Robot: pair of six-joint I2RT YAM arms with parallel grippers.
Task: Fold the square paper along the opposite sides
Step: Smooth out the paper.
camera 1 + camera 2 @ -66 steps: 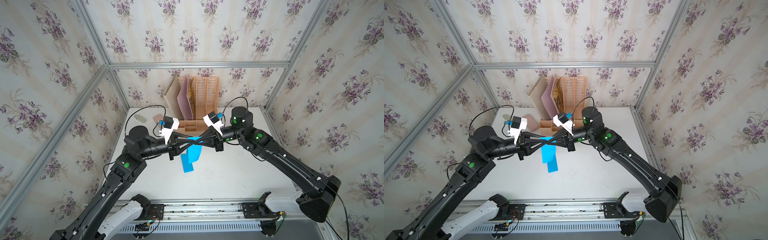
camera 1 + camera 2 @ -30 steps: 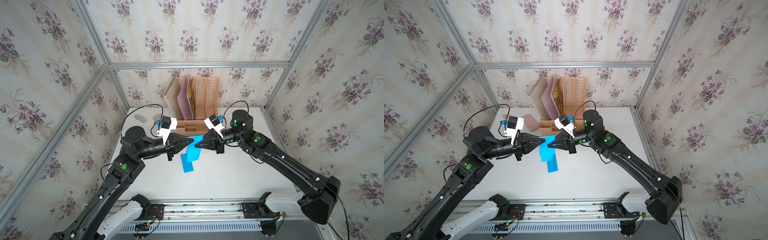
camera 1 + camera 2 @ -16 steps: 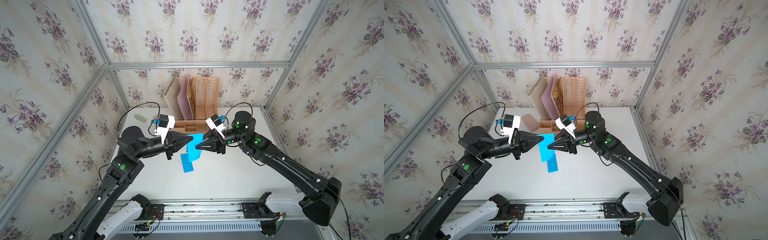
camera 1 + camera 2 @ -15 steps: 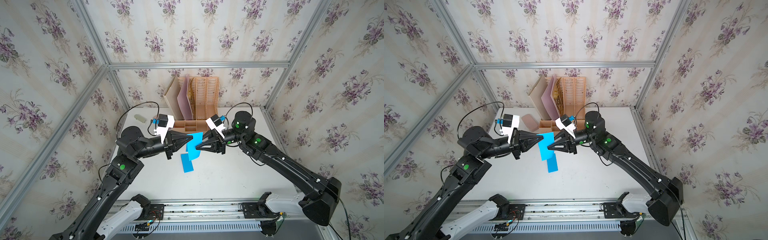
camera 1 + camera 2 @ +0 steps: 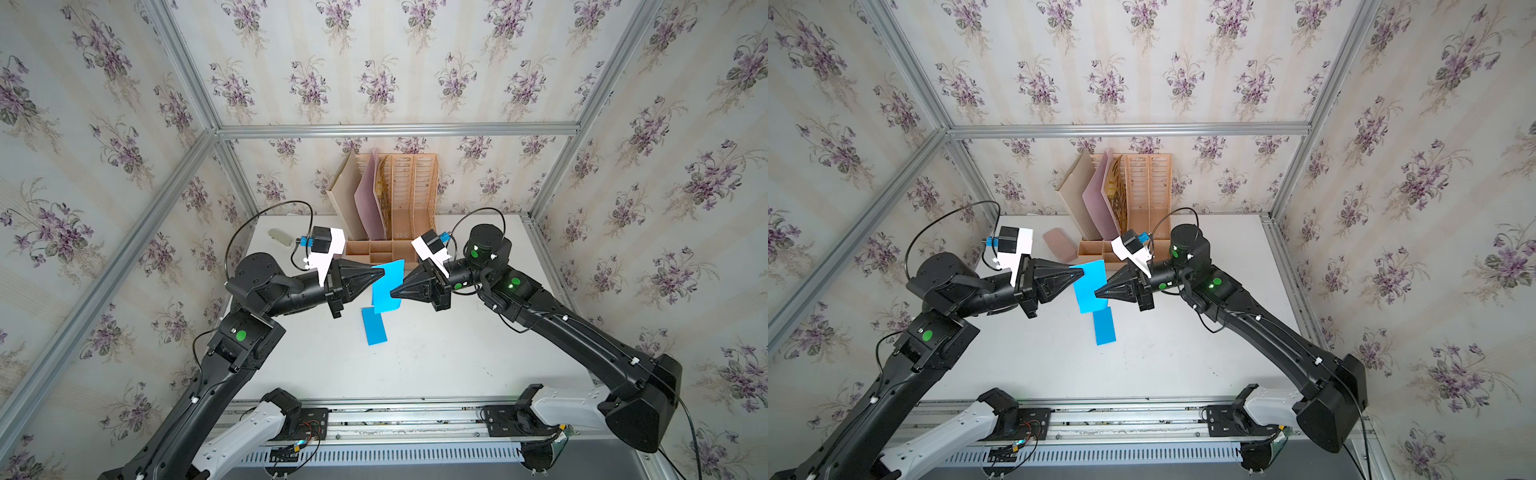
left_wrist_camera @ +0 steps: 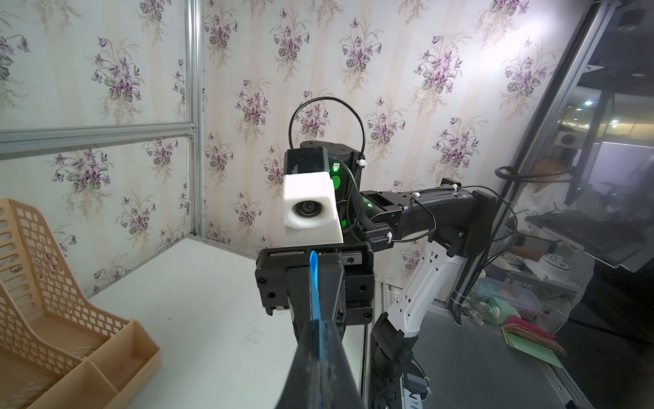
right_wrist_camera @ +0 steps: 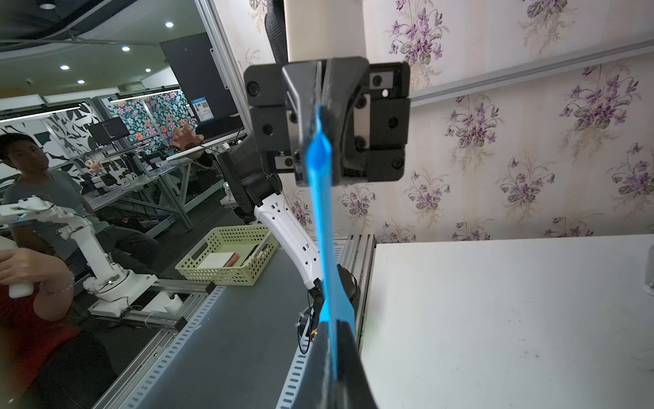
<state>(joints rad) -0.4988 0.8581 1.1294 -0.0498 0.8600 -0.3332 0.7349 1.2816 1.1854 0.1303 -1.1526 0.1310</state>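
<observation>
Presently, item one: blue paper point(image 5: 390, 279), lifted clear of the white table point(image 5: 436, 357) and spanning the gap between both arms. Left gripper point(image 5: 381, 272): fingers pinched tight on one side of the sheet. Right gripper point(image 5: 394, 293): fingers likewise closed on the opposite side. Item two: blue strip point(image 5: 374, 326), flat on the table beneath. Item three: tan file rack point(image 5: 409, 195), at the back wall.

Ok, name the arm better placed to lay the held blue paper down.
Probably right: right gripper pinches the held blue paper over bare table; left gripper grips its corner beside the organizer.
</observation>
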